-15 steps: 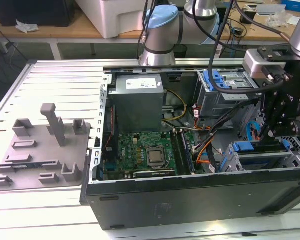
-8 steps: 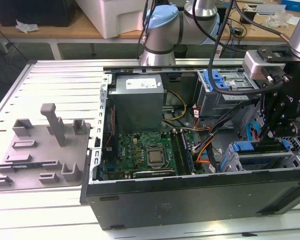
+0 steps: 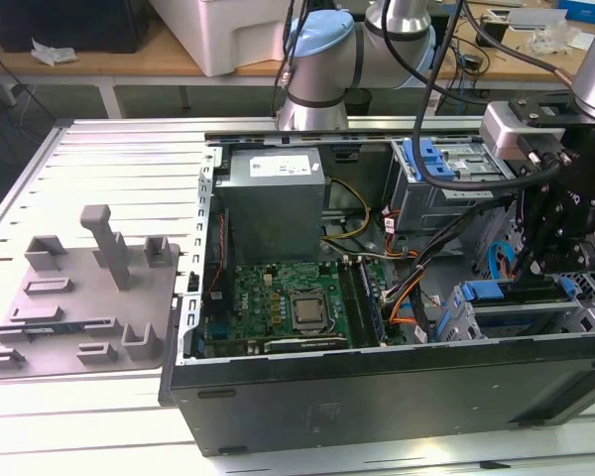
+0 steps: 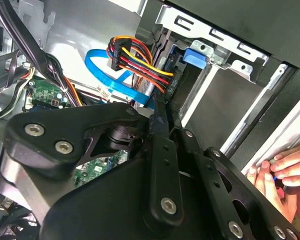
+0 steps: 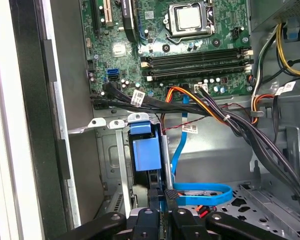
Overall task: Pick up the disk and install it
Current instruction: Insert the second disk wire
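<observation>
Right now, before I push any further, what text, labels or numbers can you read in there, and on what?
No text can be read.
Power supply label: there is print, but it is too small to read.
White cable tags: the print is blurred.
Motherboard: the white markings are too small to read.
The disk: I can make out no print on its blue frame.

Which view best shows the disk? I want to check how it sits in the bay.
The first wrist view: the disk stands edge-on in its metal bay, just ahead of the gripper. The second wrist view catches its blue tab; the exterior view shows blue rails.
</observation>
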`<control>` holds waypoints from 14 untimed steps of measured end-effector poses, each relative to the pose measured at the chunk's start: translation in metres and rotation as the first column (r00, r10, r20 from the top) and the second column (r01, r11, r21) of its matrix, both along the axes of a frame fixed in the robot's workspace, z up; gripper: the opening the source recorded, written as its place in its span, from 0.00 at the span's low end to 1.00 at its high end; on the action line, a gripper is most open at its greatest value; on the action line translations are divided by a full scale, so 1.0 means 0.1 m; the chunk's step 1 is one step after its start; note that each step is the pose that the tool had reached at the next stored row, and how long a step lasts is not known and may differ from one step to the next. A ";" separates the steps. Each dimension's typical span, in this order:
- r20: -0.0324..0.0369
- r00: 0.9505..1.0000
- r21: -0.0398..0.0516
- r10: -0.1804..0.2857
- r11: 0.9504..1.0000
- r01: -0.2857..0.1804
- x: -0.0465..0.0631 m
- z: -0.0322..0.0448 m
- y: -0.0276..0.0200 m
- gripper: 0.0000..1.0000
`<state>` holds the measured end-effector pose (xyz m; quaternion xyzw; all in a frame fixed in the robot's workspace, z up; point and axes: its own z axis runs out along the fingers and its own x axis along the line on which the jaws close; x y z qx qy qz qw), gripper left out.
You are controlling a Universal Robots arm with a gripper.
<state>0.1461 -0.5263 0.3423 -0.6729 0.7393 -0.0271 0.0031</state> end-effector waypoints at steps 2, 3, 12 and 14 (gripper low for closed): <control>0.000 1.000 0.000 0.000 1.000 0.000 0.00 -0.005 0.000 0.16; 0.000 1.000 0.000 0.000 1.000 0.000 0.00 -0.007 0.000 0.16; 0.000 1.000 0.000 0.000 1.000 0.000 0.01 -0.019 0.000 0.16; 0.000 1.000 0.000 0.000 1.000 0.000 0.01 -0.021 0.000 0.16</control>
